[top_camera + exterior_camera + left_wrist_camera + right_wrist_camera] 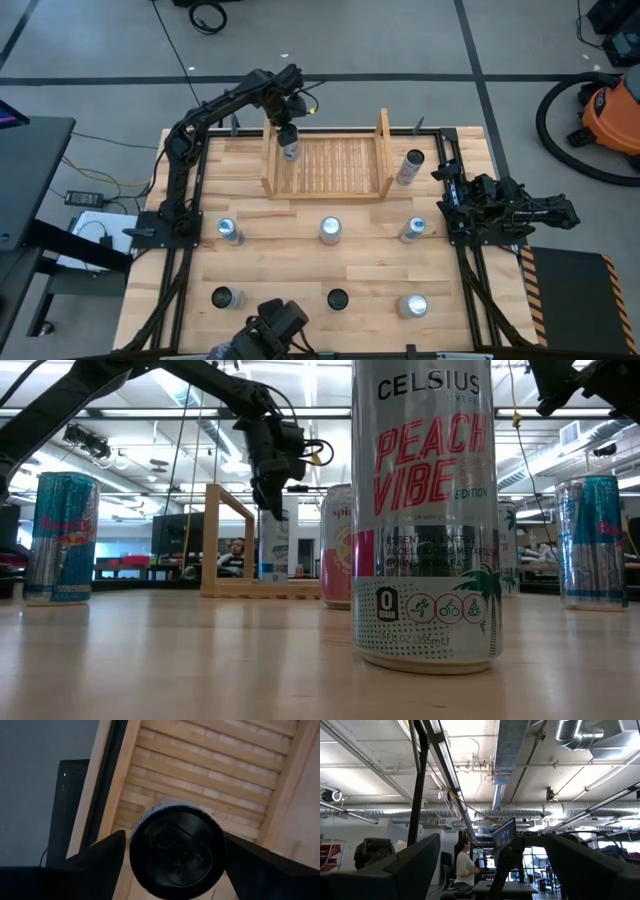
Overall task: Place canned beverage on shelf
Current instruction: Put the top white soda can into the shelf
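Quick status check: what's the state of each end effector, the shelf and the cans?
Left end effector: open, straddling the shelved can.
Shelved can: upright on the slats, left end of the shelf.
Shelf: holds only that can.
Right end effector: open, empty, parked at the right edge of the table.
Other seven cans: upright, outside the shelf.

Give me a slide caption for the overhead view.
Left gripper over a can in the shelf; right gripper waits at the table's right edge.
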`<state>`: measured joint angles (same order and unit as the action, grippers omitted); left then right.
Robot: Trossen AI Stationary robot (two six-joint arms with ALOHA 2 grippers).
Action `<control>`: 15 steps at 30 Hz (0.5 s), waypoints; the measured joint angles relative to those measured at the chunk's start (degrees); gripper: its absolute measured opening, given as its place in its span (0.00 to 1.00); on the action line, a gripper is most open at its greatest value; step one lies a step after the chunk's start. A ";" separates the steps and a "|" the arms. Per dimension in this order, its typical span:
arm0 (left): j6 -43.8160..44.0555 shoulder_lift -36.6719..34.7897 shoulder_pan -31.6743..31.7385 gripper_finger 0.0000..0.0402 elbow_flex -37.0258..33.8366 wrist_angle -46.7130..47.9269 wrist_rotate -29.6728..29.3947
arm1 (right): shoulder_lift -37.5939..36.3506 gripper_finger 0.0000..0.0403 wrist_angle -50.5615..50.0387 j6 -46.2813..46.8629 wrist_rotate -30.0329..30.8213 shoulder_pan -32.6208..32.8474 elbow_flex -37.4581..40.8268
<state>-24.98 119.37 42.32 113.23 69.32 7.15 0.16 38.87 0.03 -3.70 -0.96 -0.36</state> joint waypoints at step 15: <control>3.50 -0.26 -0.58 0.79 0.04 -0.01 -3.24 | 0.00 0.91 0.01 0.00 -0.02 0.01 0.01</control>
<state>-21.48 119.11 41.74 113.27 69.31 3.91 0.16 38.88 0.03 -3.73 -0.95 -0.35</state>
